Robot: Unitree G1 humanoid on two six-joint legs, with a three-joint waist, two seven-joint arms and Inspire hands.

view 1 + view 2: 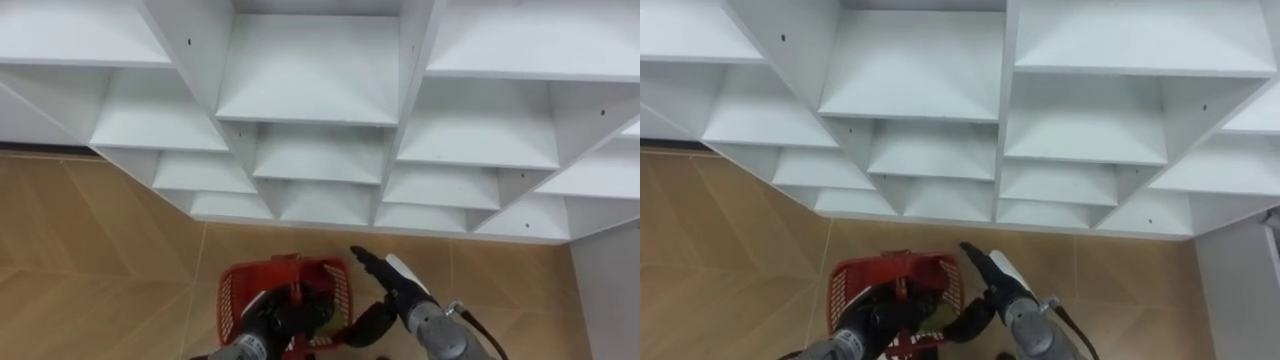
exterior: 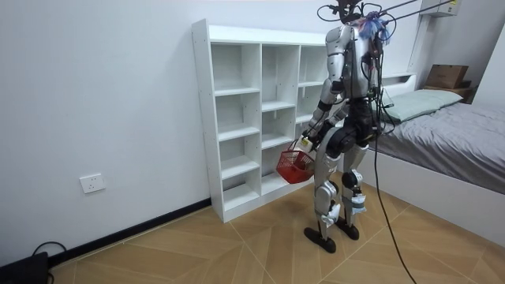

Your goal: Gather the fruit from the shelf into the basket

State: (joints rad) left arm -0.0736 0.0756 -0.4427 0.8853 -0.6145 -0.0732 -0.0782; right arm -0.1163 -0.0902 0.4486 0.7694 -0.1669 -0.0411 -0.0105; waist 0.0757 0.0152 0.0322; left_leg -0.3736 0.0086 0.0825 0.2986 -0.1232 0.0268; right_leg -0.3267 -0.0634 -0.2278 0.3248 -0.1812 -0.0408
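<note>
Basket [image 1: 232,296] hangs before the closet [image 1: 310,100], left robot hand [image 1: 268,324] curled round its handle. Right robot hand [image 1: 390,275], fingers straight, is held beside its right rim. Greenish item [image 1: 937,318] lies inside.

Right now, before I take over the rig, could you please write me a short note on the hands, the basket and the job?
Left hand: shut on the handle of the red basket, held low before the white shelf unit.
Right hand: open, fingers straight, beside the basket.
In the basket: a greenish thing, half hidden; I cannot tell what it is.
Done: basket brought to the shelves.
Left: probably check the compartments for fruit.
</note>
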